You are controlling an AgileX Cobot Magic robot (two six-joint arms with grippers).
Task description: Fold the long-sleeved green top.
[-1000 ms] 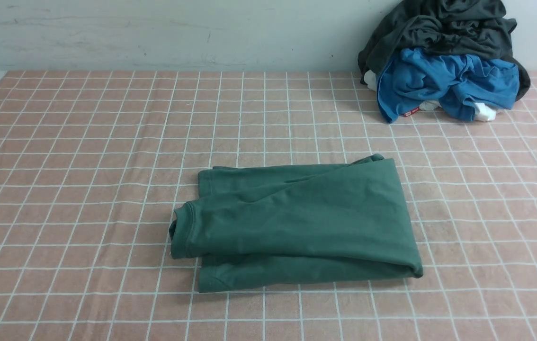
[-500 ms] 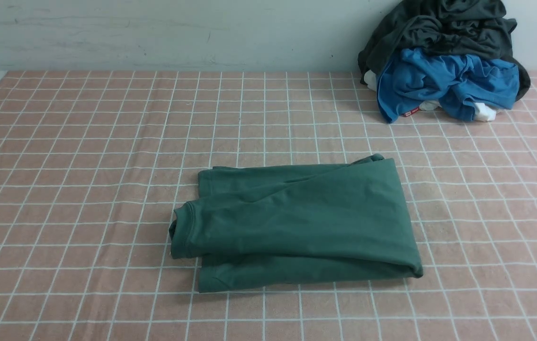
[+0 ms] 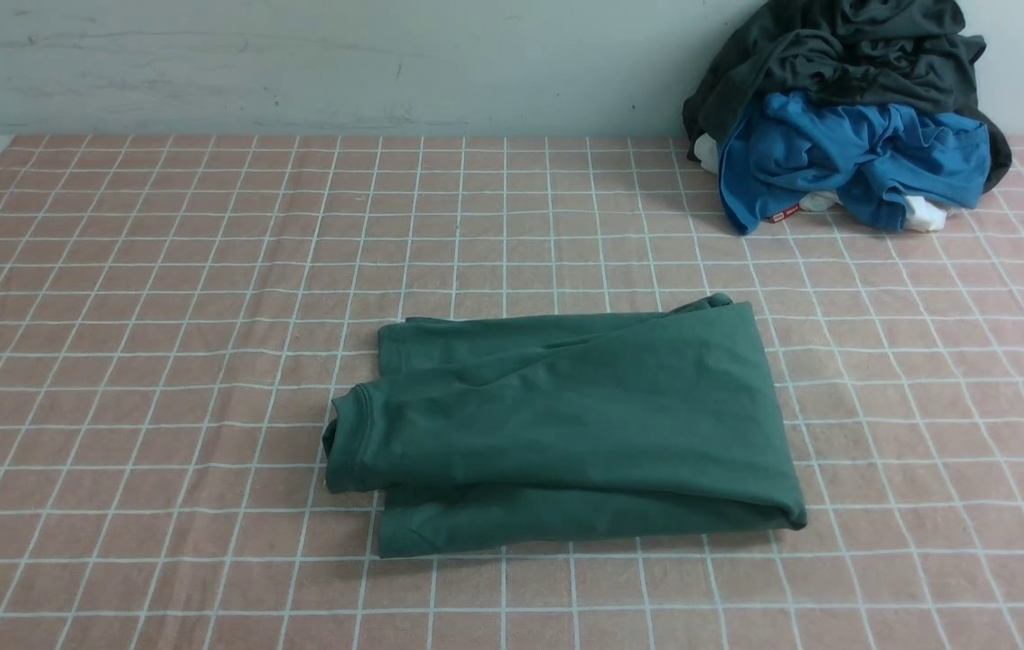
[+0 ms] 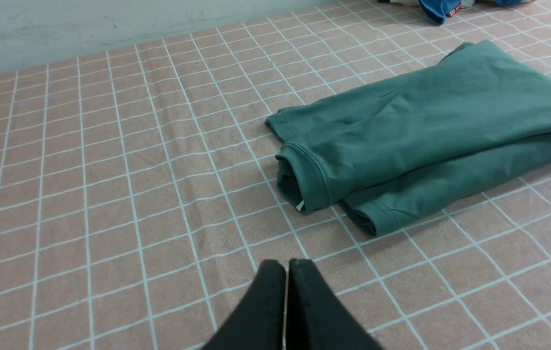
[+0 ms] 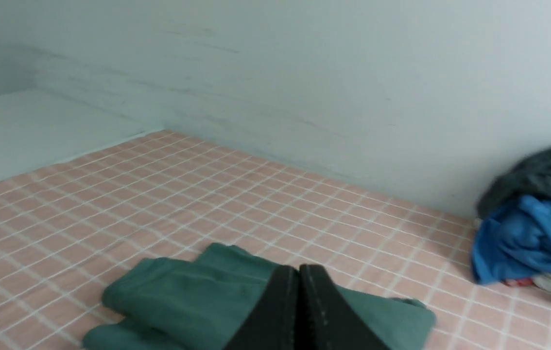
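The green long-sleeved top [image 3: 566,424] lies folded into a compact rectangle in the middle of the pink checked cloth, its ribbed neck at the left end. Neither arm shows in the front view. In the left wrist view my left gripper [image 4: 286,265] is shut and empty, hovering over bare cloth short of the top [image 4: 416,131], whose neck band and small white label face it. In the right wrist view my right gripper [image 5: 299,270] is shut and empty, raised above and apart from the top [image 5: 193,301].
A heap of clothes sits at the back right against the wall: a charcoal-grey garment [image 3: 837,45] on top of a bright blue garment [image 3: 846,158] with a red tag. The pale wall [image 3: 295,63] bounds the far edge of the cloth.
A dark part of the right arm at the right edge of the front view one second ago has left the picture. The top has not moved.
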